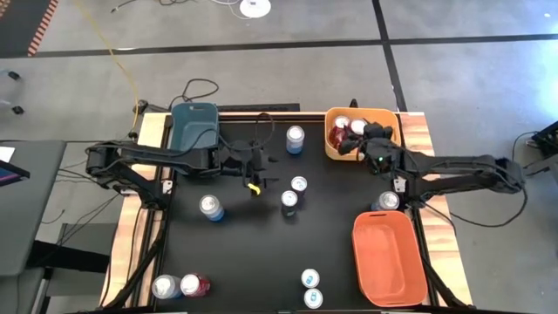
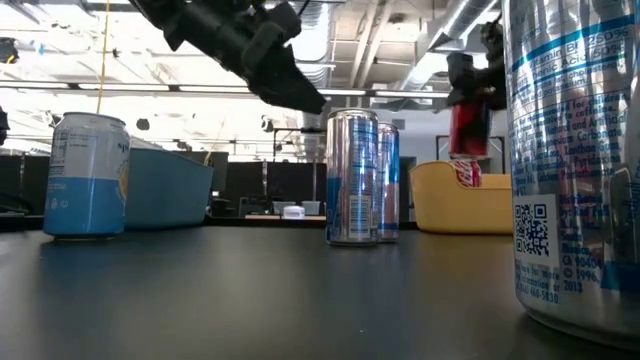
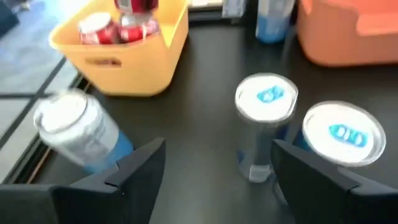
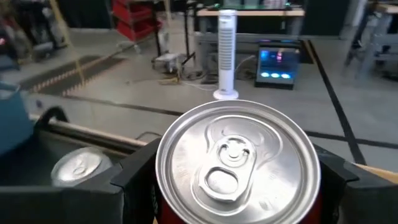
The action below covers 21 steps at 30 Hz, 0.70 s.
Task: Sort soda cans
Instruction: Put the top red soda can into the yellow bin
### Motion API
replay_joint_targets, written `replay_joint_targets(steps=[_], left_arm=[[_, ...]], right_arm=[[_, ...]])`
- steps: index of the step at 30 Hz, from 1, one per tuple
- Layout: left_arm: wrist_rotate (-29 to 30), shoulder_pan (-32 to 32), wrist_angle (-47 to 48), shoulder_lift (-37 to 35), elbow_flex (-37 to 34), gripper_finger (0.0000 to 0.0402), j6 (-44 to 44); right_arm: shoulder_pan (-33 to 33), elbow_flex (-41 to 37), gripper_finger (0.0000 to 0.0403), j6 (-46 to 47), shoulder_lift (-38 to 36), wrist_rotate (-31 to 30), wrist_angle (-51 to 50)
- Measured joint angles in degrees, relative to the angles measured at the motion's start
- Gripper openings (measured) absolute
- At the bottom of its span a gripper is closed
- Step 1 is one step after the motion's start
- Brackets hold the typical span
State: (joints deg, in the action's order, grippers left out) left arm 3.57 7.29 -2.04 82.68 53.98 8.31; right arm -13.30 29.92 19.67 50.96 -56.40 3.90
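Right hand [image 4: 227, 180] grips red can [image 4: 236, 162] over yellow bin [image 1: 335, 146].

Beyond my black worktop [image 1: 261, 253] lies grey concrete floor [image 1: 453, 22] with dark seams; a white tower fan [image 4: 227, 53] stands far off.

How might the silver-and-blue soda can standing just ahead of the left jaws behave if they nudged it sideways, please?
The tall, narrow silver-and-blue soda can stands upright, so it probably tips rather than slides. Its smooth metal wall looks slippery. Once toppled it would likely roll, perhaps bumping the neighbouring blue-tabbed can.
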Motion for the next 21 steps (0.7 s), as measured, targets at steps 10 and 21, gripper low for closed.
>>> replay_joint_targets(steps=[10, 21], left_arm=[[0.1, -0.1, 0.1, -0.2, 0.0, 0.0272, 0.0], [0.1, -0.1, 0.4, -0.2, 0.0, 0.0271, -0.4]], right_arm=[[-5.6, -1.0, 0.0299, -2.0, -4.0, 0.8, 0.2], [-18.3, -7.2, 0.0299, 7.7, -3.8, 6.9, 0.5]])
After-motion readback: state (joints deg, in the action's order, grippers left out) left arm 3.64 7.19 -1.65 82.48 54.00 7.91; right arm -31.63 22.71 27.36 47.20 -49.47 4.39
